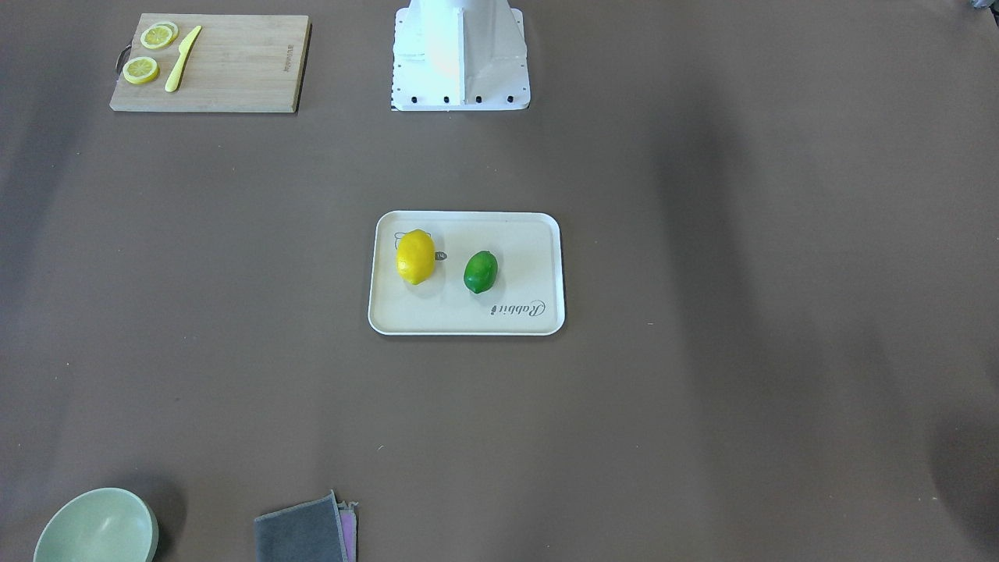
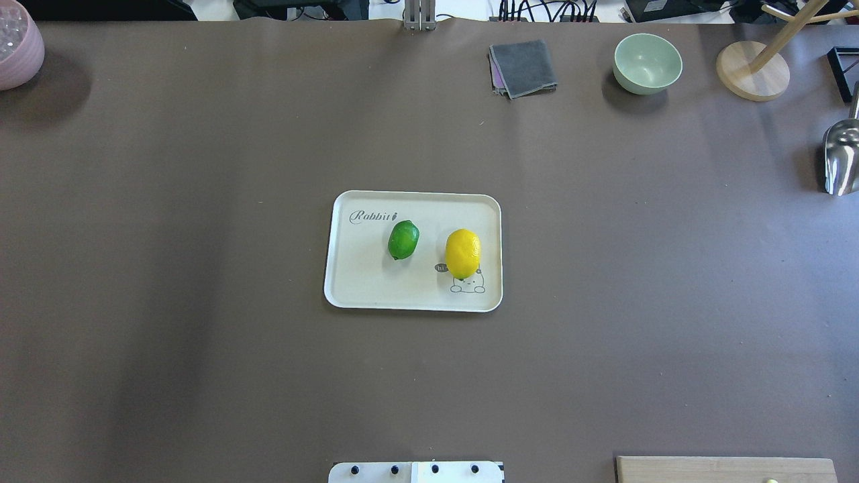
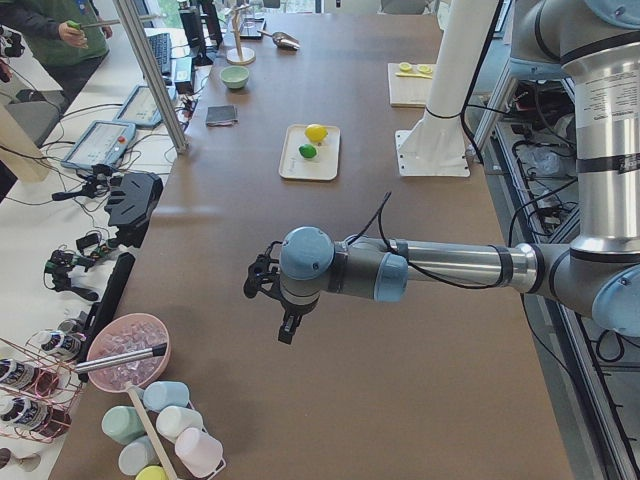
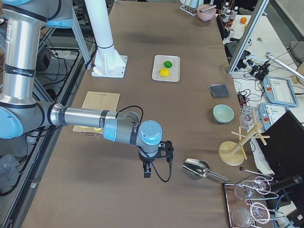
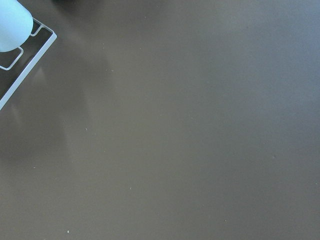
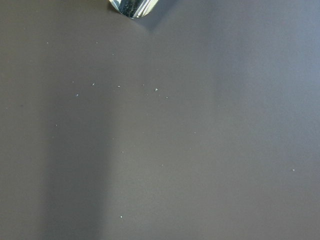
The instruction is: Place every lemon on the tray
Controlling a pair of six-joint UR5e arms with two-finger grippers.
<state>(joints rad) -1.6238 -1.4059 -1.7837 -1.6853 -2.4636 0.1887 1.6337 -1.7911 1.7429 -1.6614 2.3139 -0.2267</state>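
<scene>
The beige tray (image 2: 362, 282) lies at the middle of the table, also in the front-facing view (image 1: 468, 316). The yellow lemon (image 2: 463, 253) (image 1: 416, 257) lies on it over the bear drawing. The green lemon (image 2: 403, 239) (image 1: 481, 272) lies on it beside the yellow one, not touching it. My left gripper (image 3: 275, 300) hangs over bare table far from the tray, near the left end. My right gripper (image 4: 151, 164) hangs over bare table near the right end, beside a metal scoop (image 4: 197, 167). I cannot tell whether either gripper is open or shut. Both wrist views show mostly table.
A wooden cutting board (image 1: 234, 66) with lemon slices (image 1: 141, 70) and a yellow knife (image 1: 182, 58) lies beside the robot base (image 1: 460, 62). A green bowl (image 2: 647, 62), grey cloth (image 2: 523, 67), wooden stand (image 2: 751, 70) and pink bowl (image 2: 17, 43) line the far edge.
</scene>
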